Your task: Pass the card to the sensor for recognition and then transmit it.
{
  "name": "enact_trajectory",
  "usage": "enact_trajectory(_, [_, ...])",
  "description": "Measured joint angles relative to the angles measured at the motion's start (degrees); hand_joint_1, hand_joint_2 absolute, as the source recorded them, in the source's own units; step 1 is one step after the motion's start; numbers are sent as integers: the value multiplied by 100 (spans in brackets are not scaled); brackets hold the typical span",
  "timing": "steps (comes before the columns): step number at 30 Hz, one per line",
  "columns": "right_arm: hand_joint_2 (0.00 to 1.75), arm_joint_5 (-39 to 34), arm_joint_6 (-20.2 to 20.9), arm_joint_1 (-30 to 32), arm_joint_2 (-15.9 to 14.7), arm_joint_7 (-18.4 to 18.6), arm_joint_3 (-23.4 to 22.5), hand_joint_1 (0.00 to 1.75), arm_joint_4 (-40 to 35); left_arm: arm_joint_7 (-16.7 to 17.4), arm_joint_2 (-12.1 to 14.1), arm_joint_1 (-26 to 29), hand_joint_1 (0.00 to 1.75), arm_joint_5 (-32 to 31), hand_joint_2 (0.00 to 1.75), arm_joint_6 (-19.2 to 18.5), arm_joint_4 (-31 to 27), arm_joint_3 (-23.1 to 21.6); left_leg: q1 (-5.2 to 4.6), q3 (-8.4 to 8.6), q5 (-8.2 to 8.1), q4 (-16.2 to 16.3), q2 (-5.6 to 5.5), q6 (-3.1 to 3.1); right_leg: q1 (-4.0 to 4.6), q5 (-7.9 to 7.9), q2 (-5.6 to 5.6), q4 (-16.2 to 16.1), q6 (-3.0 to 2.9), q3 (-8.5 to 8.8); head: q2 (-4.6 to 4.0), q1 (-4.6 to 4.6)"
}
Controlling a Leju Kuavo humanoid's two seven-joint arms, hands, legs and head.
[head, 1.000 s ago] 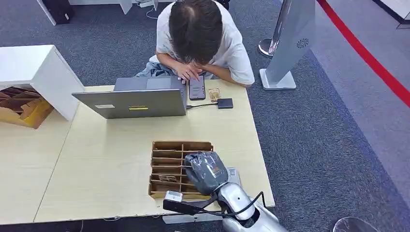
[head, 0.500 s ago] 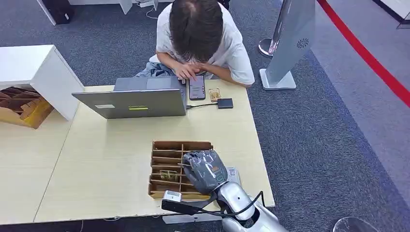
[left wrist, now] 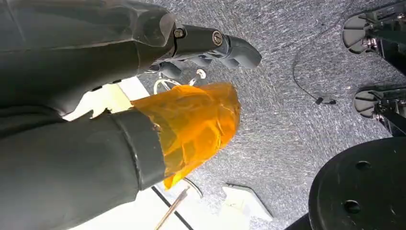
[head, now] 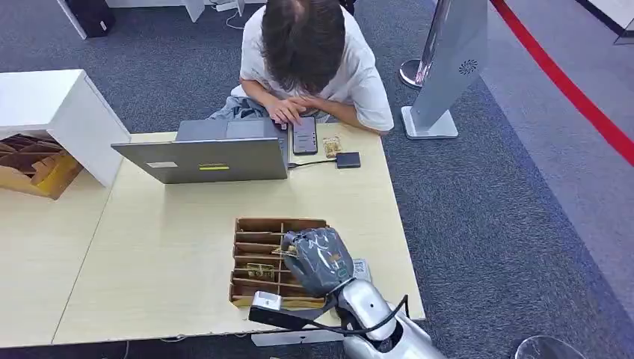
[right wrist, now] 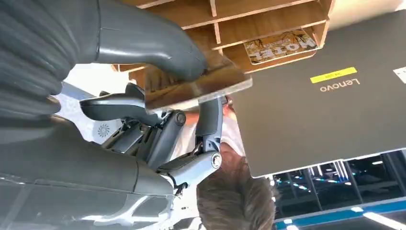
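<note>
Pinching a card (right wrist: 198, 91) between thumb and fingers, the right robot hand (head: 318, 260) hovers over the wooden organizer (head: 258, 258) at the bench's (head: 164, 254) 5 o'clock, presumably lifting it toward the sensor; left robot hand (left wrist: 143, 72) holds nothing.

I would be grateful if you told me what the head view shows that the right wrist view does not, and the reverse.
The head view alone shows the phone, the small black box on a cable, and the carpet.

The right wrist view alone shows the laptop's Lenovo logo.

Both show the right hand, the wooden card rack, a card lying in it, the laptop and the person.
</note>
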Motion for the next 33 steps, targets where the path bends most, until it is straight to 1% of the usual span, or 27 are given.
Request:
enact_trajectory(1, [175, 0, 0, 0, 0, 0, -2, 164, -4, 0, 0, 0, 0, 0, 0, 0, 0, 2, 0, 0, 0, 0, 0, 0, 0, 0, 0, 0, 0, 0, 0, 0])
enact_trajectory(2, [175, 0, 0, 0, 0, 0, -6, 169, -9, 0, 0, 0, 0, 0, 0, 0, 0, 4, 0, 0, 0, 0, 0, 0, 0, 0, 0, 0, 0, 0, 0, 0])
enact_trajectory(4, [175, 0, 0, 1, 0, 0, -7, 168, -24, 0, 0, 0, 0, 0, 0, 0, 0, 4, 0, 0, 0, 0, 0, 0, 0, 0, 0, 0, 0, 0, 0, 0])
enact_trajectory(8, [175, 0, -9, 19, -9, -4, -17, 175, -94, -9, 0, 3, 0, -22, 0, 2, 0, 22, 0, 0, 0, 0, 0, 0, 0, 0, 0, 0, 0, 0, 0, 0])
enact_trajectory(11, [175, 0, -31, 44, -28, -26, -44, 175, -243, -28, -2, 12, 0, -50, 0, 15, 0, 54, 0, 0, 0, 0, 0, 0, 0, 0, 0, 0, 0, 0, 0, 0])
enact_trajectory(19, [175, -9, -208, 132, -140, -111, -159, 175, -961, -57, -7, 59, 0, -105, 0, 35, 0, 199, 0, 0, 0, 0, 0, 0, 0, 0, 0, 0, 0, 0, 0, 0])
enact_trajectory(22, [175, -59, -319, 169, -188, -218, -199, 175, -1285, -103, -9, 87, 0, -120, 0, 35, 0, 275, 0, 0, 0, 0, 0, 0, 0, 0, 0, 0, 0, -1, 0, 0])
enact_trajectory(29, [175, -122, -337, 173, -265, -345, -232, 175, -1876, -151, -24, 106, 0, -168, 0, 35, 0, 341, 0, 0, 0, 0, 0, 0, 0, 0, 0, 0, 0, 0, 0, 0])
enact_trajectory(33, [175, -157, -418, 171, -297, -404, -232, 175, -2127, -157, -31, 113, 0, -214, 0, 33, 0, 411, 0, 0, 0, 0, 0, 0, 0, 0, 0, 0, 0, 0, 0, 0])
